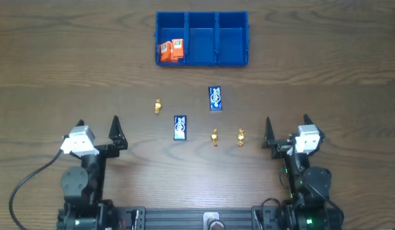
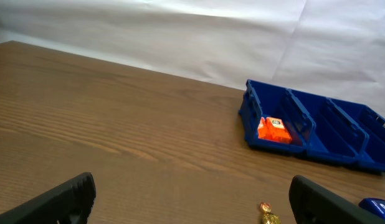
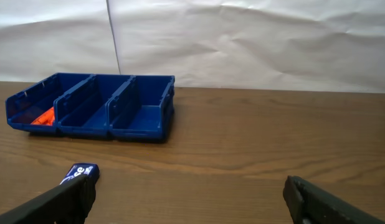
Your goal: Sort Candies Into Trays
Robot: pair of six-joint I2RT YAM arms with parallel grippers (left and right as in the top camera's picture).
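A blue tray (image 1: 202, 59) with three compartments stands at the back of the table; its left compartment holds orange candy packs (image 1: 171, 50). Two blue candy bars lie in front of it, one (image 1: 215, 98) farther back and one (image 1: 179, 127) nearer. Three gold wrapped candies (image 1: 158, 106) (image 1: 215, 137) (image 1: 241, 137) lie loose on the wood. My left gripper (image 1: 97, 125) hangs open near the front left, with nothing between its fingers. My right gripper (image 1: 286, 124) hangs open at the front right, also holding nothing. The left wrist view shows the tray (image 2: 317, 127), the orange packs (image 2: 273, 129) and one gold candy (image 2: 267, 214).
The brown wooden table (image 1: 57, 64) has free room on both sides of the candies. A white backdrop (image 3: 242, 37) rises behind the table's far edge. In the right wrist view the tray (image 3: 93, 106) stands far off and a blue bar (image 3: 83, 172) lies near one finger.
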